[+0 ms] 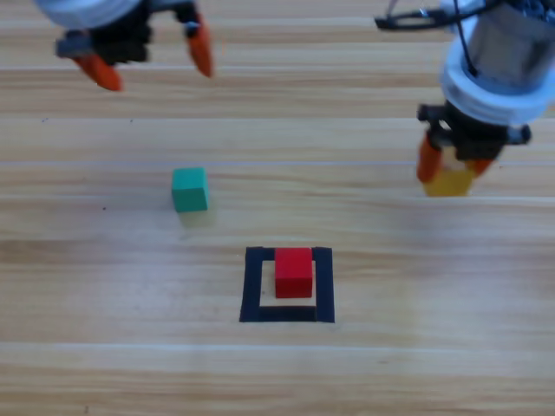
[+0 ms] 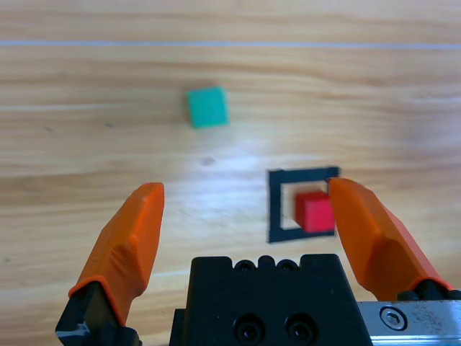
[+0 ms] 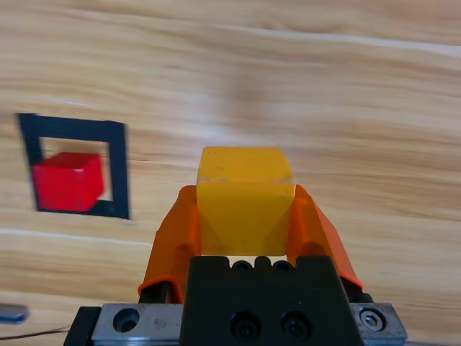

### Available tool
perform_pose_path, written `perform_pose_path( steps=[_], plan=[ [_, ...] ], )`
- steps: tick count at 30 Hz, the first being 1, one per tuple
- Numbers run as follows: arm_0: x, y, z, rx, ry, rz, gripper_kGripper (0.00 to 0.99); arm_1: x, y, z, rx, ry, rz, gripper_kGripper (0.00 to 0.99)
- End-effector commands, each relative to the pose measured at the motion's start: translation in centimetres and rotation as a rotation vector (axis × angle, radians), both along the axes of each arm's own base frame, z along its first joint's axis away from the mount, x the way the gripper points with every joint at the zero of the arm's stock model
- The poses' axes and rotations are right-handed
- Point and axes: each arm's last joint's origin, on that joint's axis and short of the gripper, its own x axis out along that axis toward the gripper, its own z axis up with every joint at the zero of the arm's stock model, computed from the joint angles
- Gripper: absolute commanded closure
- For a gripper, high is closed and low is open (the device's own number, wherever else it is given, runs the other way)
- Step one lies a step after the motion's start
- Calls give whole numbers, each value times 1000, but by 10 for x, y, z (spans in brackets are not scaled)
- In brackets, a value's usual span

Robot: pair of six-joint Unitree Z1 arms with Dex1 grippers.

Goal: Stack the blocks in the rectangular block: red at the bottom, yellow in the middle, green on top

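Yellow cube's in the right arm's grip, red one already sitting in the tape square.

The right gripper has its two orange jaws squeezed onto the small plain yellow cube, up and to the right of the black-tape square outline on the wooden table. It looks lifted off the wood, though from overhead I can't really be sure. The small red cube sits inside the outline, nudged toward its far edge. The small teal-green cube is on bare wood off to the left, well apart from the square. The left gripper hangs near the top edge, jaws spread wide, holding nothing. If it were me: bring yellow square over red, match the edges, lower straight down until it's seated, and only then let go, since a tilted drop would likely knock red sideways.
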Motion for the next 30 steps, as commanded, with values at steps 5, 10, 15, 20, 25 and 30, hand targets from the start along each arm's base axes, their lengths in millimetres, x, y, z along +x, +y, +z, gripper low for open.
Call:
perform_pose_path(
  steps=[5,10,15,20,25,30],
  plan=[
    [55,57,-42,7,133,49,0,-29,85,-12,38,33,80,715],
    [81,57,-73,13,222,27,1,-28,117,-36,10,51,100,715],
    [103,49,-90,38,277,26,1,-30,138,-49,-20,49,124,715],
    [115,41,-95,49,292,26,17,-36,148,-59,-36,50,140,715],
    [119,41,-99,50,297,26,19,-40,151,-63,-43,60,142,714],
    [120,43,-97,45,292,27,19,-45,155,-66,-47,66,141,714]
  ],
)
